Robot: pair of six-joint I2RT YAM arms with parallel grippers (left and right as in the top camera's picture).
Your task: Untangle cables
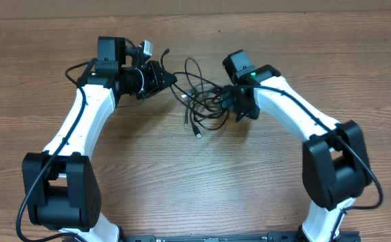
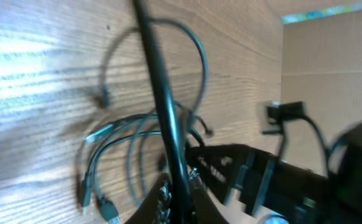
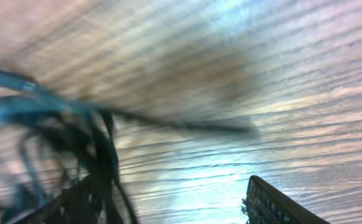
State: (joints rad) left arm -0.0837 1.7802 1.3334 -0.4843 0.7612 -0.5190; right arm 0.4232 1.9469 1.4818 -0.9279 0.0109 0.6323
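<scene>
The thin black flexible cables (image 1: 205, 97) lie in a loose tangle on the brown wood-grain worktop (image 1: 182, 188), towards its far side and between the two white-and-black arms. Several loops cross over one another in the middle of the heap. Two small plug ends (image 1: 192, 129) trail out of it towards the near edge, side by side but not touching.

The left claw (image 1: 163, 76) sits just to the left of the tangle, pointing into it. Its fingers are pressed together on one strand of the cables. In the left wrist view that strand (image 2: 162, 99) rises out of the claw (image 2: 177, 186) and runs straight up across the picture, off the wood. The rest of the cables (image 2: 137, 137) lie behind it on the wood, curved in loops with plug tips at the lower left.

The right claw (image 1: 239, 107) is at the right edge of the tangle, right up against the outer loops. Its own view is badly blurred, but the two fingers stand spread wide apart at the bottom corners of the picture (image 3: 174, 202). A cluster of cables (image 3: 43, 124) hangs about the left-hand finger (image 3: 75, 199). Whether any strand rests on that finger I cannot tell. One strand stretches from there towards the right across the wood.
</scene>
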